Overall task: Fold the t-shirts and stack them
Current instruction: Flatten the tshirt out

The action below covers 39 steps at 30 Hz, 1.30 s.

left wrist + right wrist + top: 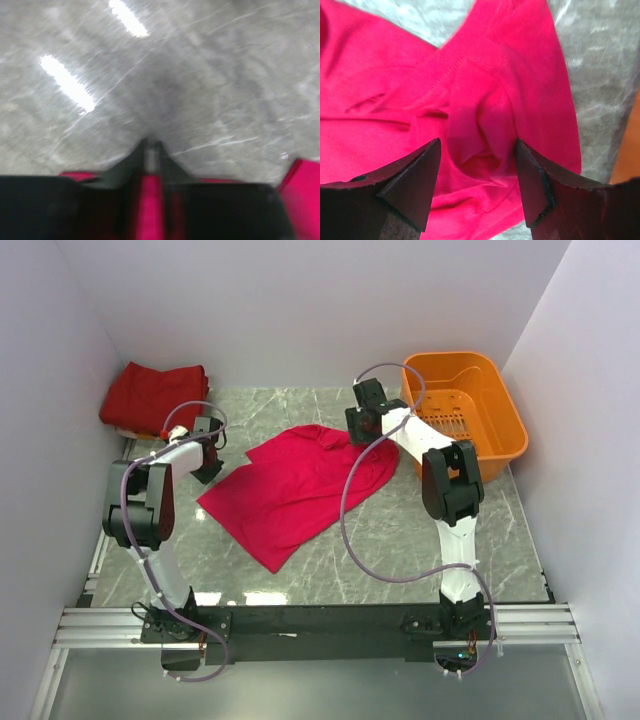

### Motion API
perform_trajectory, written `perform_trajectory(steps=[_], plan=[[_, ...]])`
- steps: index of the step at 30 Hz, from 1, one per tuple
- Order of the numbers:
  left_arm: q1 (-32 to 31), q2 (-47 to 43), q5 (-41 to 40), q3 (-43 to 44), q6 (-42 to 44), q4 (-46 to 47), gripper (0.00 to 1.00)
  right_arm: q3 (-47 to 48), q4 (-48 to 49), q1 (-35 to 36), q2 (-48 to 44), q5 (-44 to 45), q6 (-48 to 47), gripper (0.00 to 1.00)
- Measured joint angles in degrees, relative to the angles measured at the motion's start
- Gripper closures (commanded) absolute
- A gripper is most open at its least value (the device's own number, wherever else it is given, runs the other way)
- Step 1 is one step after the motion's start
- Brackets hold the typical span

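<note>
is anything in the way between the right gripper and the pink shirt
Nothing visible. The right gripper hangs open directly over the crimson t-shirt, with only bare cloth showing between its fingers. The orange basket stands off to its right, out of the path.

The top camera looks down from high at the near edge over the whole grey marble tabletop (pixel 510 540), each wrist camera faces it closely, and all share the bright crimson cloth t-shirt (pixel 300 490).
</note>
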Motion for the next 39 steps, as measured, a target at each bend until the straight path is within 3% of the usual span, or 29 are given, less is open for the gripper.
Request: perform_trajectory(steps=[1, 4, 6, 7, 11, 13, 17, 22, 27, 30, 32, 33, 34, 39], plan=[[0.0, -0.3, -0.2, 0.0, -0.1, -1.0, 0.49, 0.0, -0.4, -0.2, 0.3, -0.1, -0.2, 0.4], [0.0, -2.0, -0.1, -0.9, -0.8, -3.0, 0.17, 0.0, -1.0, -0.4, 0.6, 0.0, -0.3, 0.46], [0.1, -4.4, 0.1, -2.6, -1.2, -3.8, 0.13, -0.3, -1.0, -0.5, 0.7, 0.0, -0.1, 0.52], [0.1, -6.5, 0.4, -4.2, -1.4, -4.2, 0.05, -0.6, -1.0, -0.6, 0.7, 0.0, -0.1, 0.6], [0.1, -11.6, 1.0, -7.8, -1.6, -5.0, 0.0, -0.6, -1.7, -0.9, 2.2, 0.4, 0.6, 0.76], [0.1, -14.0, 1.5, -9.7, -1.6, -5.1, 0.0, -0.6, -2.3, -1.1, 3.1, 0.5, 0.7, 1.0], [0.2, -16.0, 2.6, -13.0, -1.6, -4.9, 0.01, -1.7, -1.2, -1.4, 2.5, -0.3, 1.5, 1.0], [0.2, -15.0, 3.5, -13.8, -1.5, -4.1, 0.0, -9.5, 3.0, -1.6, -2.4, -1.9, 3.0, 1.0], [0.5, -11.9, 3.9, -12.9, -1.0, -2.5, 0.11, -15.4, 4.6, -1.6, -7.3, -3.4, 4.2, 1.0], [0.7, -9.5, 3.8, -10.7, -0.1, -1.9, 0.33, -17.2, 5.6, -1.6, -9.1, -3.5, 4.9, 1.0], [0.9, -8.0, 4.0, -9.3, 0.3, -1.2, 0.62, -18.3, 6.1, -1.6, -10.0, -3.7, 5.3, 1.0], [1.0, -7.4, 4.2, -8.8, 0.7, -0.4, 0.9, -19.1, 6.5, -1.6, -10.5, -3.7, 5.5, 1.0], [1.1, -6.5, 4.7, -8.1, 0.8, 0.3, 0.99, -19.7, 6.8, -1.6, -10.9, -3.8, 5.6, 1.0], [1.0, -4.8, 6.7, -6.3, 2.4, 3.3, 0.99, -22.3, 7.8, -1.6, -12.1, -4.1, 6.2, 1.0]])
